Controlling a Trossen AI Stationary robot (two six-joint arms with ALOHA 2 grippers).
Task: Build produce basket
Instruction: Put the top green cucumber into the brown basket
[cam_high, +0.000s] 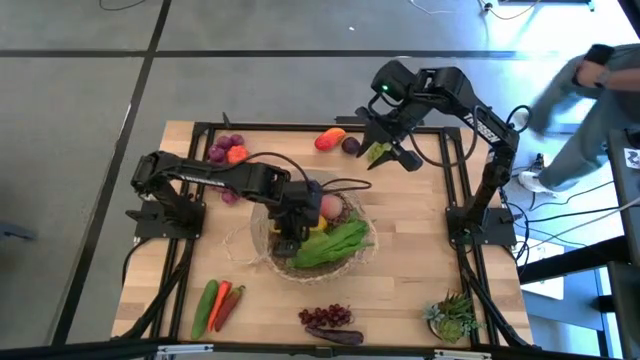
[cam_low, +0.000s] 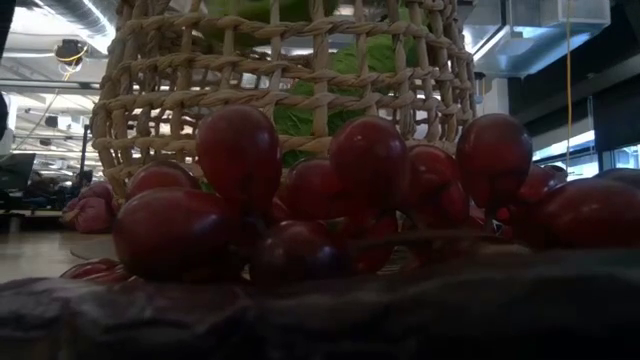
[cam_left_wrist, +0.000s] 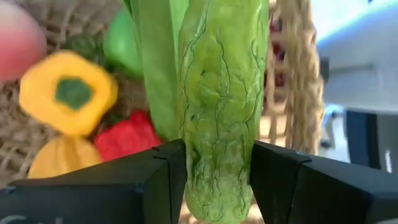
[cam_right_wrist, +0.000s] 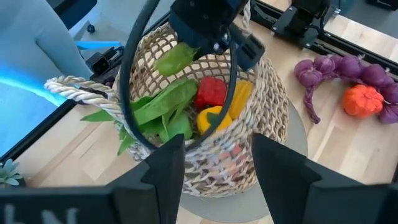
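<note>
The woven basket (cam_high: 262, 232) stands mid-table on a grey disc, holding a yellow pepper (cam_left_wrist: 68, 93), a red pepper (cam_left_wrist: 127, 137), leafy greens (cam_high: 335, 245) and a pinkish fruit (cam_high: 330, 207). My left gripper (cam_high: 290, 232) is over the basket's inside, shut on a wrinkled green vegetable. The right wrist view shows that vegetable (cam_right_wrist: 174, 59) sticking out of the left gripper above the greens. My right gripper (cam_right_wrist: 214, 165) hangs open with nothing between its fingers, high over the table's far right part (cam_high: 388, 150), facing the basket (cam_right_wrist: 261, 118). My left gripper pinches the green vegetable between its two fingers (cam_left_wrist: 158, 180), on its two sides near one end (cam_left_wrist: 217, 186); that end pokes out just behind the fingers. The fingers slant down over the basket and lie across the vegetable. The rest of the vegetable reaches ahead of the fingers over the leafy greens.
Loose produce lies around the basket: purple and orange pieces (cam_high: 228, 152) far left, a red-orange pepper (cam_high: 330, 140) at the far edge, cucumber and chillies (cam_high: 215, 305) near left, grapes (cam_high: 325, 318) at the near edge. A spiky potted plant (cam_high: 452, 315) stands near right. A person (cam_high: 590, 110) is beyond the right edge.
</note>
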